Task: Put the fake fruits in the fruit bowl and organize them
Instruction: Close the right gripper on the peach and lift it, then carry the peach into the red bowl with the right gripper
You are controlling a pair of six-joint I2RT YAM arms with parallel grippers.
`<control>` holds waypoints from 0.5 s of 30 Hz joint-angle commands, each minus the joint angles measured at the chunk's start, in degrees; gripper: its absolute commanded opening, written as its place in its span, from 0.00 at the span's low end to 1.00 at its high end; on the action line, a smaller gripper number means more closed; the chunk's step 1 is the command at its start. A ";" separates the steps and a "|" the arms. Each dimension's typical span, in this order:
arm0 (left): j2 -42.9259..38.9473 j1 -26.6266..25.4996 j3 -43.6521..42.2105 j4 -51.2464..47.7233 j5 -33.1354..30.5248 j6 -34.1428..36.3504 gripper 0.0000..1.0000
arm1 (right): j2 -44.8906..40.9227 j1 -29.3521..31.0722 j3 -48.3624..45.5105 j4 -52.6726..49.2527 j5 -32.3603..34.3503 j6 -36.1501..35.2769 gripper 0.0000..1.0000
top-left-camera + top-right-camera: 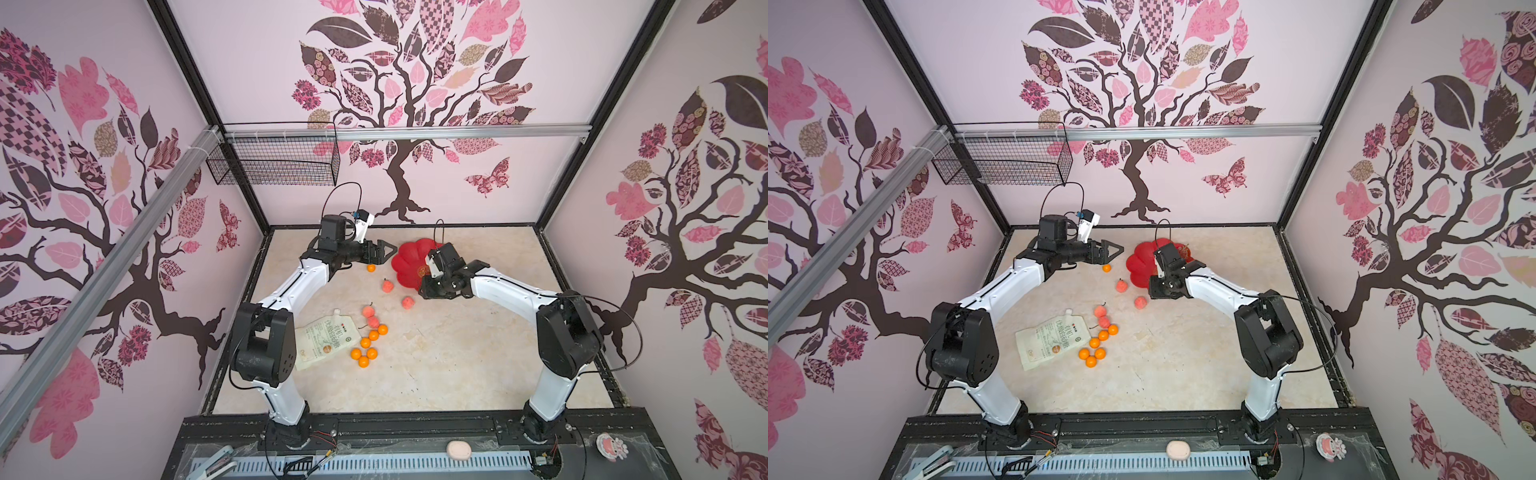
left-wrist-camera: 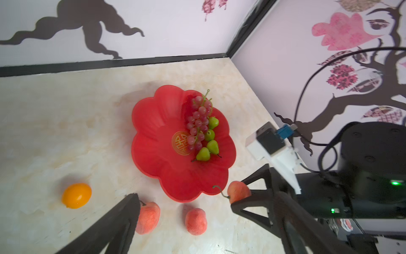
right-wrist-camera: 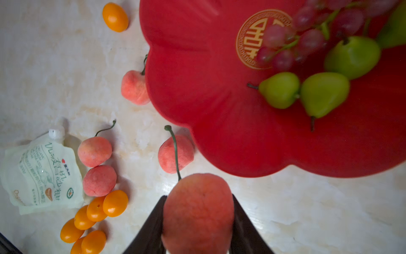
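Peach (image 3: 197,215) fuzzy, round, clamped in right hand (image 3: 198,198); bowl (image 3: 197,66) scalloped.

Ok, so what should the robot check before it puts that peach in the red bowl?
1. Is the peach held in the right claw? Ok, the jaws press on both its sides.
2. Is the peach above the fruit bowl? Not ok, it hangs just outside the rim.
3. Is there free room in the bowl? Ok, the half away from the grapes and pears is bare.
4. Is the left claw out of the way? Ok, it is open and beside the bowl.
5. Is the peach high enough to clear the rim? Cannot tell.
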 commanded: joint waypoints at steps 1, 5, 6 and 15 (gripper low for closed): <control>2.42 -1.08 0.35 0.36 -6.54 -4.94 0.98 | 0.93 -1.24 3.83 0.57 -1.41 0.98 0.41; 3.09 -2.59 0.91 -1.25 -10.72 -4.51 0.99 | 4.84 -3.79 7.26 0.72 -1.94 2.39 0.41; 3.17 -2.90 0.82 -1.25 -11.41 -4.50 0.98 | 5.92 -4.06 8.34 0.63 -1.86 2.54 0.41; 3.80 -5.29 1.08 -1.75 -13.48 -4.20 0.99 | 17.78 -4.56 22.90 -4.49 1.73 1.80 0.41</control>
